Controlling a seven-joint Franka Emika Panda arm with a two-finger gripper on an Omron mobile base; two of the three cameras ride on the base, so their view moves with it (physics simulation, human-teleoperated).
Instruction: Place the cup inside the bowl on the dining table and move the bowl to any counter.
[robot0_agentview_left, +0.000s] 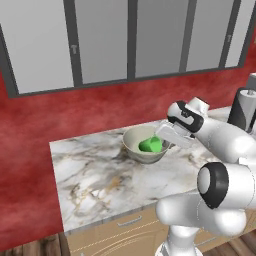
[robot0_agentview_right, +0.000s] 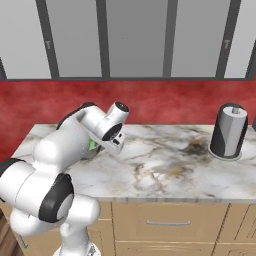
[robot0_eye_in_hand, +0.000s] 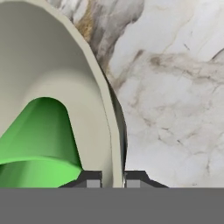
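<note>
While the cup (robot0_agentview_left: 150, 145) lies inside the bowl (robot0_agentview_left: 136, 148) on the counter (robot0_agentview_left: 95, 180), the bowl's rim is pinched by the gripper (robot0_eye_in_hand: 113, 178).

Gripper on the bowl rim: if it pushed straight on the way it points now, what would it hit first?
The gripper is shut on the bowl wall, so the wall itself; beyond that, probably the counter.

Two back cameras look down at the same bench (robot0_agentview_left: 100, 175) from both sides; the hand camera sits very close.
</note>
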